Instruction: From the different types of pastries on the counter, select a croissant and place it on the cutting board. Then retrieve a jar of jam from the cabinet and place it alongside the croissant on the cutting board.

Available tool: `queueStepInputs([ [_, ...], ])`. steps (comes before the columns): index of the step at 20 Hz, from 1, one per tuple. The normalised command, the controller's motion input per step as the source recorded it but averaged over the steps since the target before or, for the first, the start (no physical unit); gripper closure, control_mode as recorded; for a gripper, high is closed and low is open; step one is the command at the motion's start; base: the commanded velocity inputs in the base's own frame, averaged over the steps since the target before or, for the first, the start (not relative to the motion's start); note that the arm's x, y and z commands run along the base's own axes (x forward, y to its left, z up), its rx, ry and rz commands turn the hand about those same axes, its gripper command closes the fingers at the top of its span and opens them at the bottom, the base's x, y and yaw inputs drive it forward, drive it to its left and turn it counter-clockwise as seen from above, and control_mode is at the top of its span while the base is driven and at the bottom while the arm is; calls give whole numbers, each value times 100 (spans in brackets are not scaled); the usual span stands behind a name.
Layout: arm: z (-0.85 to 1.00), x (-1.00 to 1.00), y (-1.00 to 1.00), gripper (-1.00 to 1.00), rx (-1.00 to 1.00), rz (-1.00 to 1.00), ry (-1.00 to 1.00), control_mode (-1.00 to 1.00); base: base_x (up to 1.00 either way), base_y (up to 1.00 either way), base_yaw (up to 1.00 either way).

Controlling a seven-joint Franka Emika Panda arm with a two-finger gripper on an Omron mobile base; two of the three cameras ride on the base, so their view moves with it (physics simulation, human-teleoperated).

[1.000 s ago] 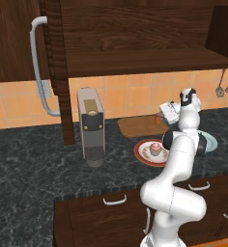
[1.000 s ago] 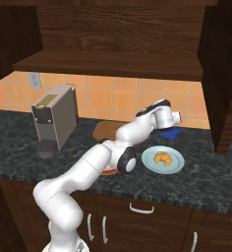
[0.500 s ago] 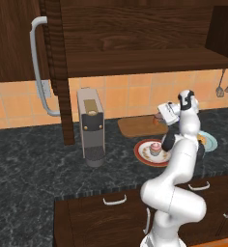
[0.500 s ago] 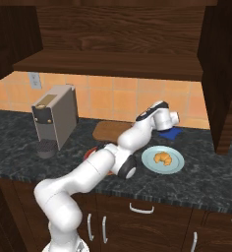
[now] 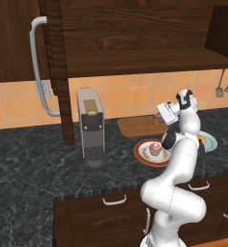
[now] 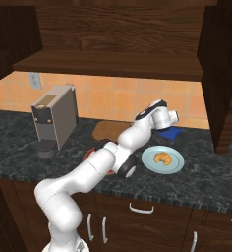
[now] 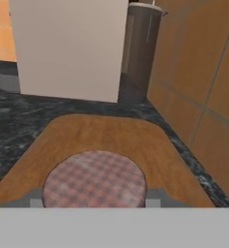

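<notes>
While my arm reaches out over the dark marbled bench [image 5: 34, 159], the big dark cabinet [image 5: 14, 38] with its long grey bar handle [image 5: 38, 67] hangs high and well off to my gripper's left. Below it on the bench, also to the left, stands a grey coffee machine [image 5: 90, 126]. The cutting board [image 7: 106, 135] lies directly under my gripper [image 5: 165, 115], flat on the stone. Just to the near side of my gripper sits a red-rimmed plate [image 5: 140, 153] carrying the pink-frosted cupcake [image 5: 155, 148]; near to the right, a pale blue plate [image 6: 162, 160] holds the croissant [image 6: 161, 157], not on the board. My gripper has a jar with a checked pink lid [image 7: 94, 180] between its fingers [image 7: 154, 197], one on each side against it, the jar standing on the board.
</notes>
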Motion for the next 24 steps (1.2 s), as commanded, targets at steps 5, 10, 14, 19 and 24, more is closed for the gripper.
queueStepInputs([
  [5, -12, 16, -4, -100, 0, 4, 0, -100, 0, 0, 0],
  [10, 0, 20, -2, -100, 2, 1, 1, -100, 0, 0, 0],
  [14, 0, 30, -23, -100, 9, 5, 4, -100, 0, 0, 0],
  [19, 0, 26, -33, -100, 14, 7, 6, -100, 0, 0, 0],
  [24, 0, 27, -37, -100, 16, 10, 6, -100, 0, 0, 0],
])
